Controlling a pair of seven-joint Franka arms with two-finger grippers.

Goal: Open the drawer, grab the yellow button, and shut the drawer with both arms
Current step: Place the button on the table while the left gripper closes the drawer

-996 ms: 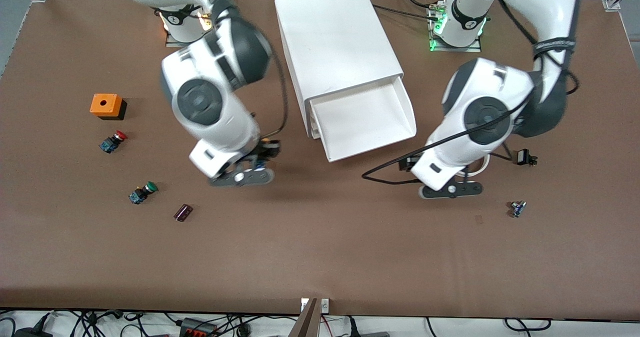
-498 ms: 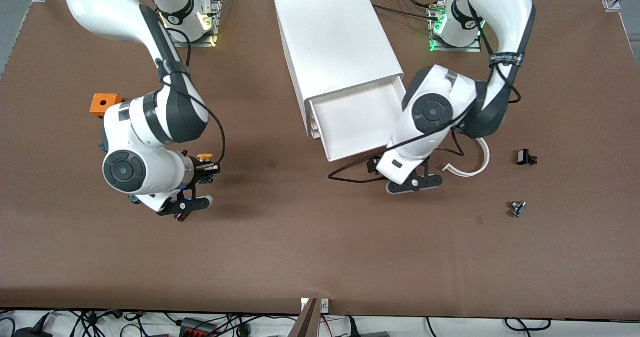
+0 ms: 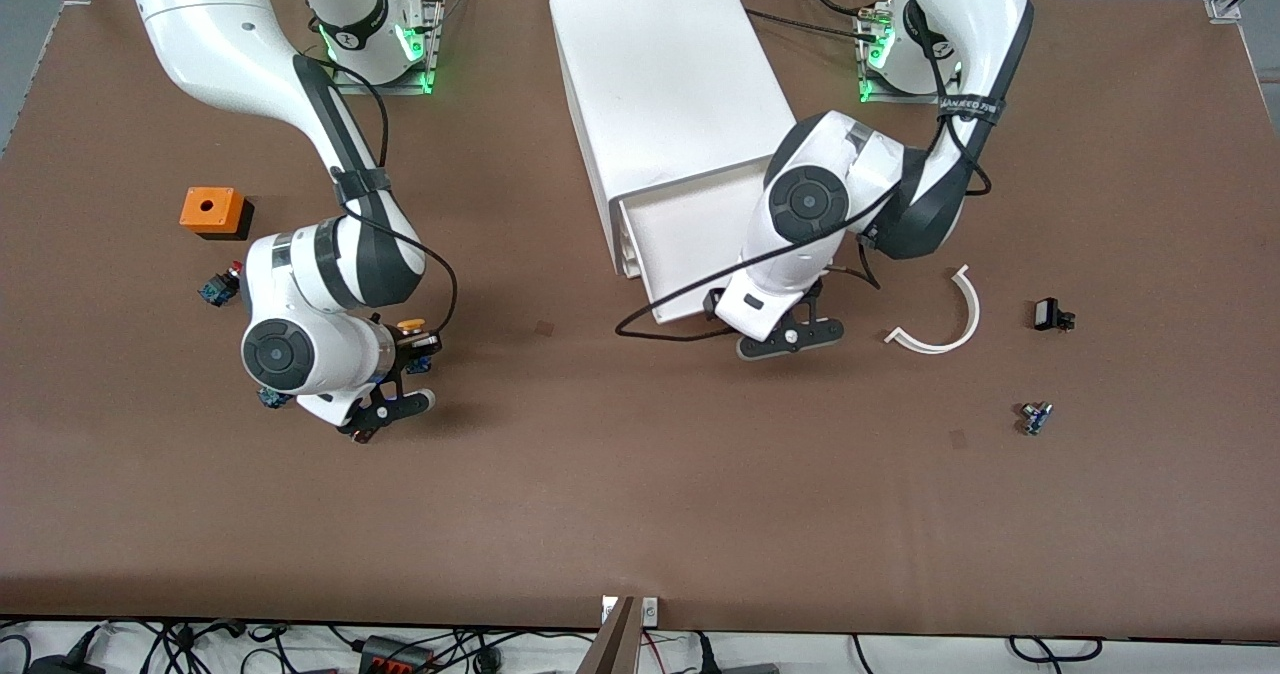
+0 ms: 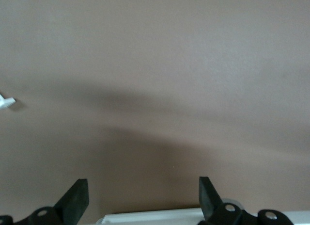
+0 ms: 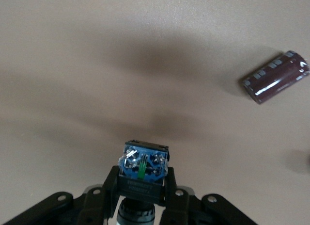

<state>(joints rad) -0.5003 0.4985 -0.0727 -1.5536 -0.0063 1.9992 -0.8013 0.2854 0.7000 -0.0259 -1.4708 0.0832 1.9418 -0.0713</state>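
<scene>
So by then the right tool (image 3: 395, 379) had carried the button (image 3: 412, 332), clamped tight, out over the tabletop (image 3: 640, 494) around 8 o'clock, while the left tool (image 3: 790, 337), fingers apart, had swung in at the open drawer's (image 3: 690, 234) front, probably ready to push it shut.

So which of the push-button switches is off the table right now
The yellow-orange-capped push-button switch with the black-and-blue body: the right end effector grips it above the brown table. The red-capped switch lies on the table.
</scene>
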